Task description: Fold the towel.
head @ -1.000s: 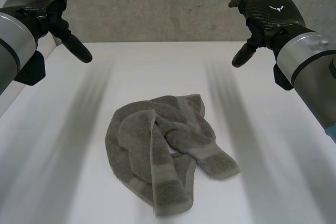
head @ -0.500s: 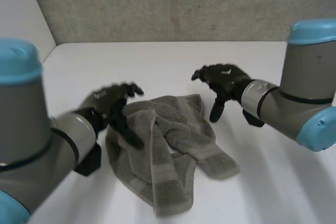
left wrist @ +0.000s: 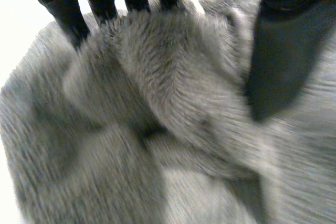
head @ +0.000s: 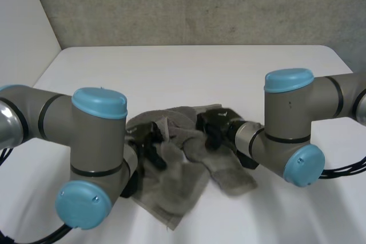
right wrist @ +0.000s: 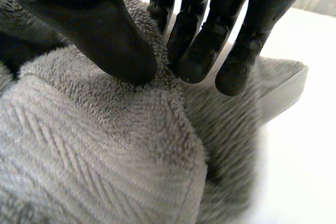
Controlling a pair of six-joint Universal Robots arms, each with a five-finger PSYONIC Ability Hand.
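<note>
Where the white tabletop (head: pixel 189 72) comes toward its near edge, about midway between its left and right edges, we record one grey towel (head: pixel 183 181). It is terry cloth, crumpled into overlapping folds, with one hemmed end pointing at the near edge. The far half of the tabletop is bare.

Item, left hand (head: pixel 150 141): black, set on the left part of the towel. In its wrist view we note the fingertips (left wrist: pixel 71 22) spread and pressing into a raised fold. The thumb (left wrist: pixel 283 51) lies flat on the cloth, well apart from them, and a hump of towel stands between the two.

Item, right hand (head: pixel 214 127): black, on the towel's far right part. Its wrist view gives us the thumb (right wrist: pixel 105 35) and fingers (right wrist: pixel 199 51) drawn close together, pinching a ridge of cloth between them.

Item, left arm (head: pixel 97 141): grey with light-blue caps. It crosses in front of the towel's left edge and hides that part from the head view.

Item, right arm (head: pixel 289 124): of the same make, bent just beside the towel's right side, and its wrist covers the cloth there.

Surroundings: a rough grey wall (head: pixel 200 4) stands behind the tabletop's far edge. A paler panel (head: pixel 28 21) meets it at the far left corner.
</note>
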